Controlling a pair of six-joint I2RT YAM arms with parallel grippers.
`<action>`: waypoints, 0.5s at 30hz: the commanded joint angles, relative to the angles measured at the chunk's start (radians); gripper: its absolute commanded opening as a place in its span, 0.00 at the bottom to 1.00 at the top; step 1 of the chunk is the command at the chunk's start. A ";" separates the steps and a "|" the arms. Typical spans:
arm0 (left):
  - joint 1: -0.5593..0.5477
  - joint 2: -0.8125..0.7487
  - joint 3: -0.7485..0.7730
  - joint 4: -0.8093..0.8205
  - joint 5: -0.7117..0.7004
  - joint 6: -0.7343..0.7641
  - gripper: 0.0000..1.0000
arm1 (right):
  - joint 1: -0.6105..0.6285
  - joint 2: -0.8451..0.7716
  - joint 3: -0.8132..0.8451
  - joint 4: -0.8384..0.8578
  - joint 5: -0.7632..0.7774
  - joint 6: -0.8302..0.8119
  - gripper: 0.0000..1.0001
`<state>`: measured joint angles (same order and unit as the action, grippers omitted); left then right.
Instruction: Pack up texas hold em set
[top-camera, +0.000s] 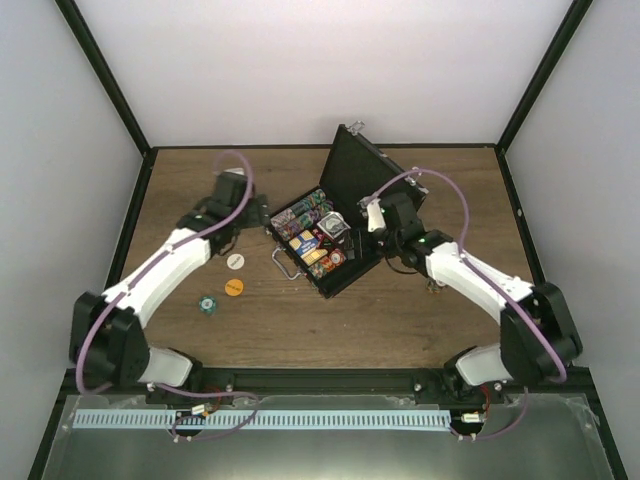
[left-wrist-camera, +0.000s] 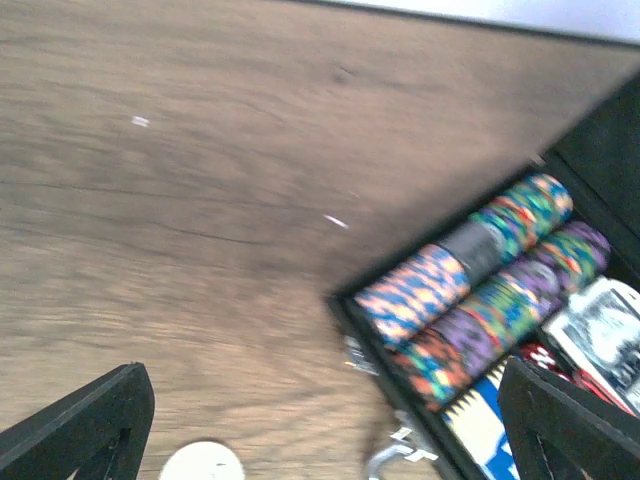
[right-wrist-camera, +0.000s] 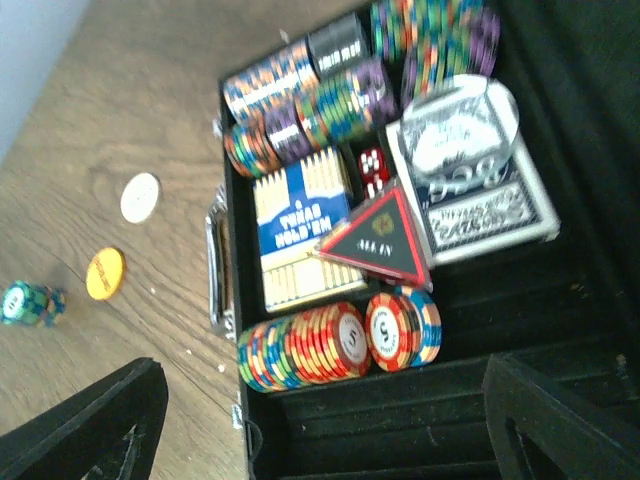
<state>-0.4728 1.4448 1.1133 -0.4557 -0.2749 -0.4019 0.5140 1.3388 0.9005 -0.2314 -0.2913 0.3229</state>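
The black case (top-camera: 357, 172) of the texas hold em set lies open in the middle of the table, lid raised at the back. Rows of multicoloured chips (right-wrist-camera: 335, 345), a blue card deck (right-wrist-camera: 298, 225) and a black triangular "all in" marker (right-wrist-camera: 378, 240) fill its tray (right-wrist-camera: 420, 425). On the wood to its left lie a white button (top-camera: 235, 261), an orange button (top-camera: 234, 288) and a small stack of green chips (top-camera: 206, 304). My left gripper (left-wrist-camera: 330, 435) hangs open over the case's left corner, the white button (left-wrist-camera: 203, 462) just below it. My right gripper (right-wrist-camera: 320, 430) hovers open above the tray's empty slots.
The case's silver handle (right-wrist-camera: 215, 270) sticks out toward the loose buttons. White walls with black frame rails (top-camera: 110, 90) close off the wooden table (top-camera: 400, 330) on three sides. Purple cables loop over both arms.
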 joint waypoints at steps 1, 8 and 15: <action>0.098 -0.116 -0.048 0.011 0.025 0.115 0.97 | -0.004 0.107 0.050 -0.006 -0.085 -0.017 0.88; 0.125 -0.248 -0.138 0.072 -0.127 0.251 1.00 | -0.005 0.288 0.099 -0.033 -0.023 -0.080 0.86; 0.126 -0.266 -0.164 0.105 -0.169 0.313 1.00 | -0.003 0.390 0.159 -0.033 -0.079 -0.124 0.84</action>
<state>-0.3511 1.1896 0.9516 -0.3950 -0.4019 -0.1532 0.5133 1.6981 0.9928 -0.2615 -0.3370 0.2440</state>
